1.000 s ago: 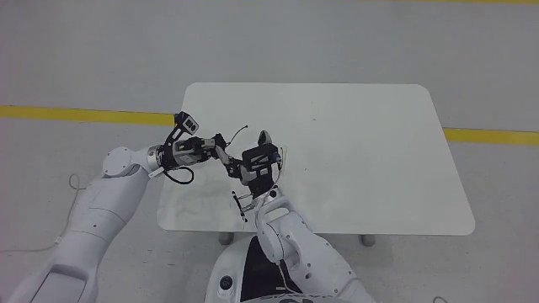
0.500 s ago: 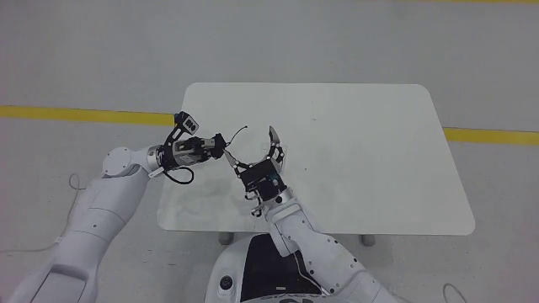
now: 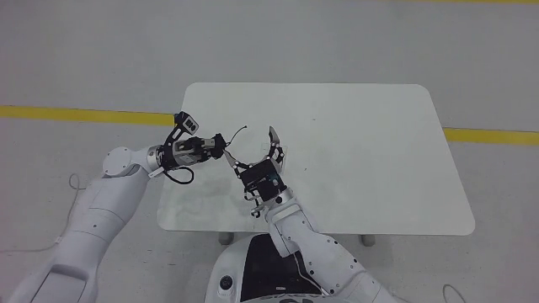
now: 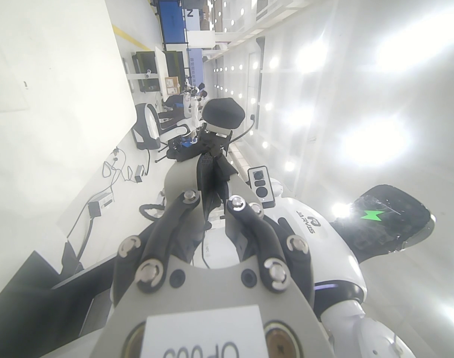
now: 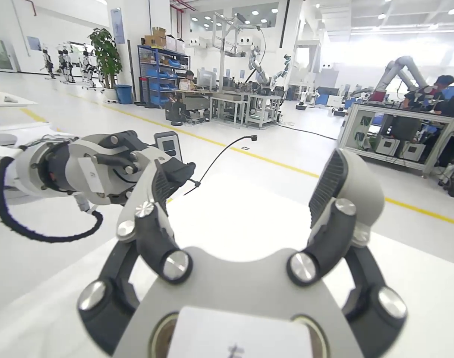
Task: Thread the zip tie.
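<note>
Left gripper (image 5: 185,173), zip tie (image 5: 212,162) head outward

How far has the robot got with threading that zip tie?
Done: the zip tie is off the table, clamped in the left gripper.
In hand: the right gripper hangs open just beside it, holding nothing.
Left: the tie arcs out as a single open strand with its head end free in the air and no loop formed, but the threading itself is done.

black-fingered left gripper (image 3: 221,145): pinched on thin black plastic zip tie (image 3: 237,134) | matching right gripper (image 3: 253,146): just beside it, spread wide
</note>
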